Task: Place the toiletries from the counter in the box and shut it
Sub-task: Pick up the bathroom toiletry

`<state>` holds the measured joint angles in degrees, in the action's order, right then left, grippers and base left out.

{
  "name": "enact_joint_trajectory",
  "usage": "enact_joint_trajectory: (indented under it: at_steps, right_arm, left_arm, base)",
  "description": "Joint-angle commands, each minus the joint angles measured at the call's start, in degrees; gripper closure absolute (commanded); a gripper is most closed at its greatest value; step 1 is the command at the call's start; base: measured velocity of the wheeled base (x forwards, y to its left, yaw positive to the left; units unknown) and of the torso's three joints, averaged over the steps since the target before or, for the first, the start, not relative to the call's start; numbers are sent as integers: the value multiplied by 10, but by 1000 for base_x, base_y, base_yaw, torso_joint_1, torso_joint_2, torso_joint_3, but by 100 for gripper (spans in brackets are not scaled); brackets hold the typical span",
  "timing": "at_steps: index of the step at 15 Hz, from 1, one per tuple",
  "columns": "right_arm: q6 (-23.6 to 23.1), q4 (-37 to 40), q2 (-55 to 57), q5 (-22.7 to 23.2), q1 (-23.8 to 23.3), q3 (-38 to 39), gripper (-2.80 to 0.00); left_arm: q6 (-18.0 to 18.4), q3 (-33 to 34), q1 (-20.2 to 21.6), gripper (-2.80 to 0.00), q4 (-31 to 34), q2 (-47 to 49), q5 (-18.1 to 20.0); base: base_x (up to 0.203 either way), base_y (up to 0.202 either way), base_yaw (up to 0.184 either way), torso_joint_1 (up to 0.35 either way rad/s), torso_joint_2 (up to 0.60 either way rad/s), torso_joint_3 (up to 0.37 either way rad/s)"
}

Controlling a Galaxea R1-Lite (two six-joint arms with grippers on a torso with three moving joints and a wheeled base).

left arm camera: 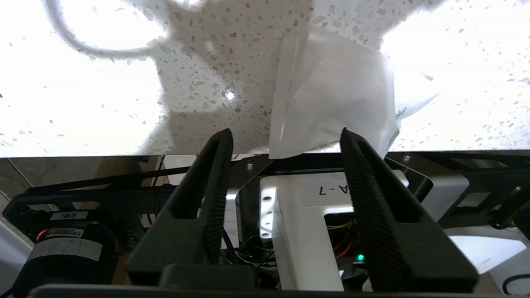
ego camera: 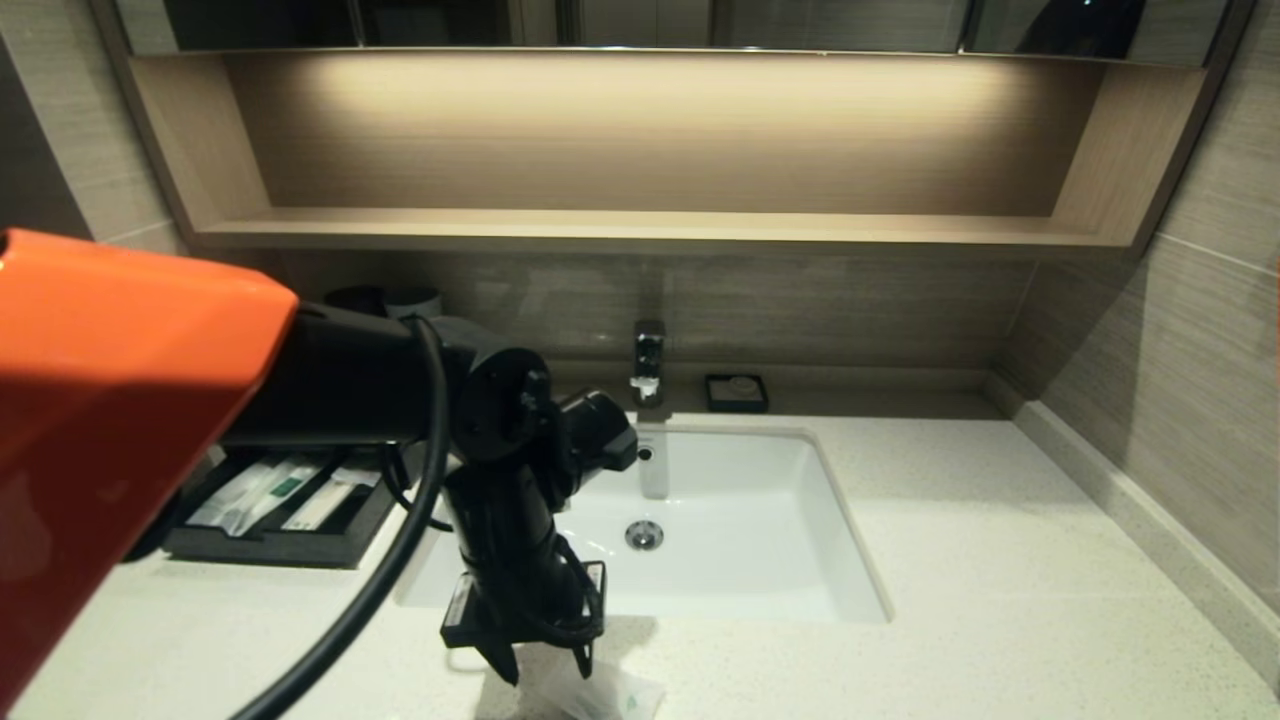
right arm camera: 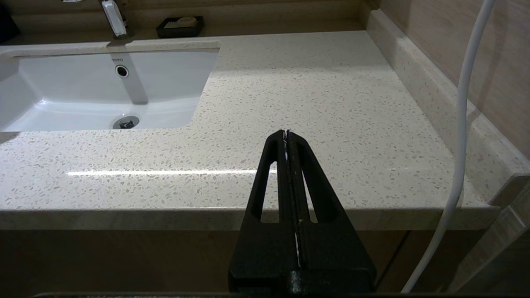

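Observation:
A small crinkly clear packet point(left arm camera: 331, 99) with white contents lies on the speckled counter point(ego camera: 1000, 560) at its front edge, one corner overhanging; it also shows in the head view point(ego camera: 610, 695). My left gripper point(left arm camera: 285, 138) is open and points down at it, both fingertips still above the packet. In the head view the left gripper point(ego camera: 545, 675) hangs in front of the basin. The black box's drawer point(ego camera: 270, 552) stands open at the left, with slim clear sachets point(ego camera: 270, 490) inside. My right gripper point(right arm camera: 286, 134) is shut and empty, off the counter's front edge.
The white sunken basin point(ego camera: 760, 560) with its tap point(ego camera: 648, 365) is in the middle. A small black square dish point(ego camera: 736, 392) sits behind it. Cups point(ego camera: 385, 298) stand behind my left arm. A tan wooden shelf point(ego camera: 640, 225) runs above. A wall borders the counter's right.

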<state>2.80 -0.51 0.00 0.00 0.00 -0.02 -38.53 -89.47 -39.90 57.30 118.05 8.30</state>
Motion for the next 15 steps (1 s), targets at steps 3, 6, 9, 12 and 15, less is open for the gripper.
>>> enact_joint_trajectory:
  at_steps: [3, 6, 9, 12, 15]
  right_arm:
    - [0, 0, 1, 0, 0, 0, 0]
    - [0, 0, 1, 0, 0, 0, 0]
    - [0, 0, 1, 0, 0, -1, 0]
    - [0, 0, 1, 0, 0, 0, 0]
    - [0, 0, 1, 0, 0, 0, 0]
  left_arm:
    - [-2, -1, -3, -280, -6, 14, -1]
    - [-2, -4, -3, -280, -6, 15, 0]
    - [-2, -15, -3, -280, -7, 26, 1]
    - [-3, -21, -3, -280, -6, 33, 1]
    - [-3, -25, -3, -280, -6, 35, 1]
  base:
    - [0, 0, 0, 0, 0, 0]
    - [0, 0, 0, 0, 0, 0]
    - [0, 0, 0, 0, 0, 0]
    - [0, 0, 0, 0, 0, 0]
    - [0, 0, 0, 0, 0, 0]
